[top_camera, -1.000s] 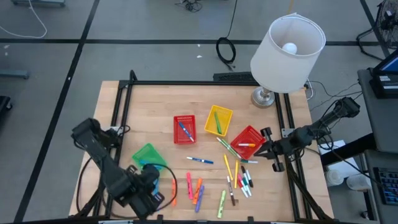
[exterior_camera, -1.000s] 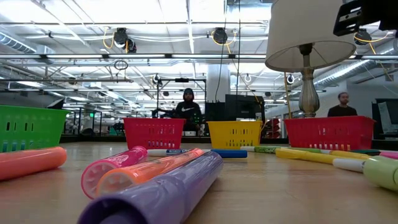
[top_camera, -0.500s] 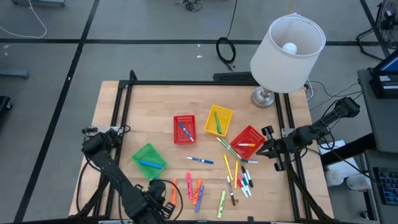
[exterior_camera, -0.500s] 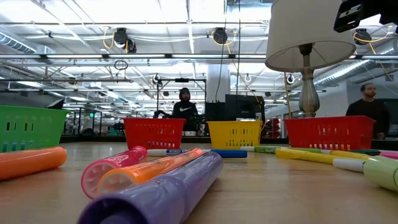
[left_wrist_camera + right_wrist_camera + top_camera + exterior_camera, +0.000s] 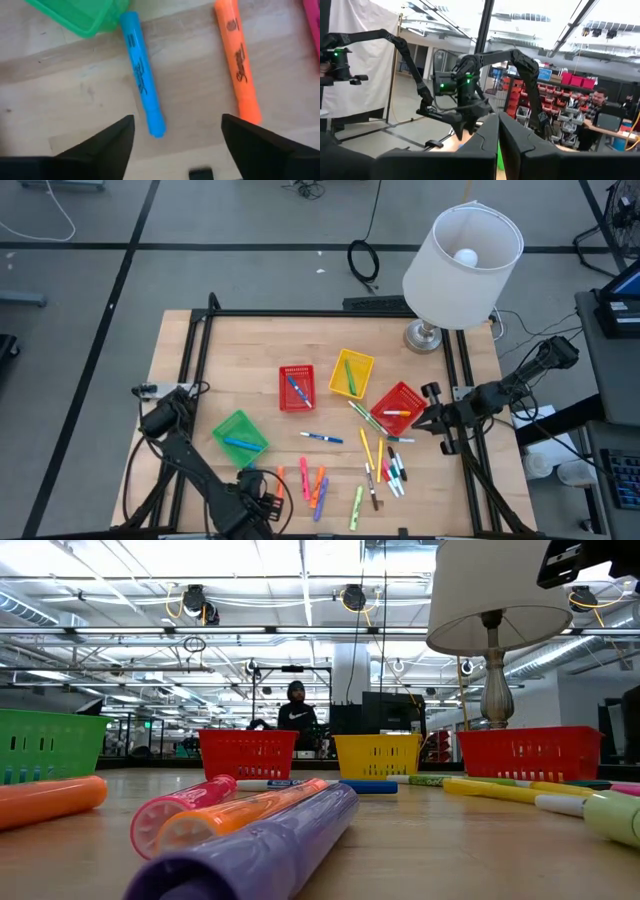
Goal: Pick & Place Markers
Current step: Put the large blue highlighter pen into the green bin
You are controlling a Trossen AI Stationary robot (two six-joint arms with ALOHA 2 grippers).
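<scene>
I had my left gripper (image 5: 177,145) low over the table's near edge, at about 7 o'clock from the table centre, fingers spread wide, because I meant to straddle a marker rather than nudge it. Between and just beyond the fingers lay the blue highlighter (image 5: 142,80), its far end touching the rim of the green basket (image 5: 80,15); the orange highlighter (image 5: 239,75) lay just beside it, toward my other finger, and apart from it. I judged the blue 1 the likelier target, since it sat nearer the middle of my opening.

The rest of the markers (image 5: 385,465) were scattered at roughly 5 o'clock, with a few already in the red basket (image 5: 296,388), the yellow basket (image 5: 351,374) and the second red basket (image 5: 397,409), which suggested sorting was only partly done.

My right gripper (image 5: 498,145) waited over the table by the right-hand red basket at 3 o'clock, fingers pressed together and holding nothing, clear of my left arm's work.
</scene>
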